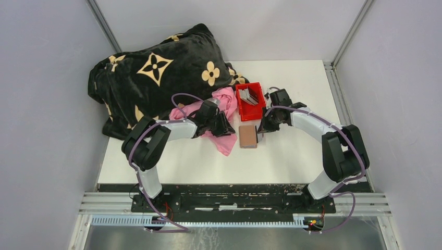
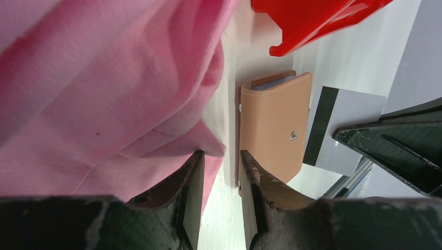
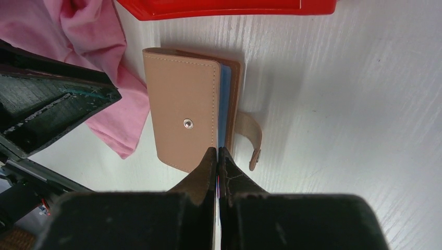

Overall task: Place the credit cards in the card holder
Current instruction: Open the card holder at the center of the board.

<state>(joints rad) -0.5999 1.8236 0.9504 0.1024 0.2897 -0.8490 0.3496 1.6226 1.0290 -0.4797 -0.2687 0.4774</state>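
The brown leather card holder (image 1: 248,136) lies shut on the white table, its snap tab (image 3: 253,138) undone, with a light blue card (image 3: 225,104) showing in its open edge. My right gripper (image 3: 217,154) is shut on a grey card with a black stripe (image 2: 339,125), held edge-on at the holder's open side. My left gripper (image 2: 219,166) is open and empty. Its right finger (image 2: 253,179) is against the holder's near corner and its left finger is over the pink cloth. Several more cards (image 1: 252,97) stand in the red bin.
The red bin (image 1: 241,104) stands just behind the holder. A pink cloth (image 1: 221,107) lies to its left, under my left gripper (image 1: 228,129). A black blanket with beige flowers (image 1: 156,73) covers the back left. My right gripper (image 1: 262,128) is right of the holder.
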